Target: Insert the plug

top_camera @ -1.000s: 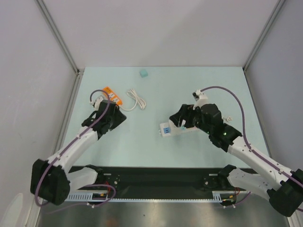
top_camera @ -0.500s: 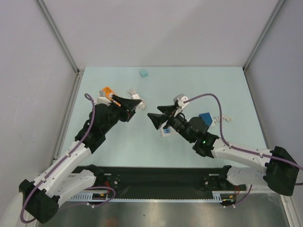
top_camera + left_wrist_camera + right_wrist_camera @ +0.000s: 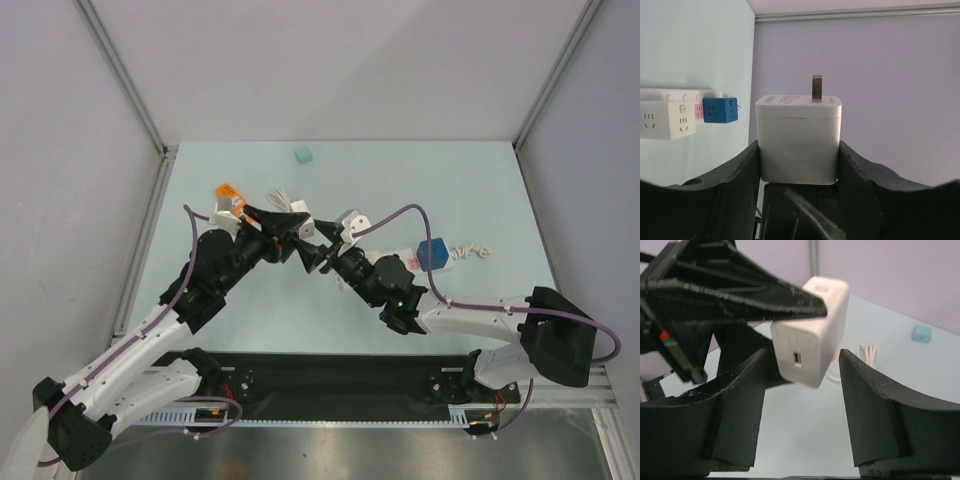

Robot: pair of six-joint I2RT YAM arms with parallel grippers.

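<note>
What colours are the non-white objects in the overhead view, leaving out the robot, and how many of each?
Teal: 1, the teal cube
Blue: 1, the blue cube adapter
Orange: 1, the orange device
Total: 3

No text can be read: the white charger plug (image 3: 799, 142) carries fine grey print, too small to make out.
</note>
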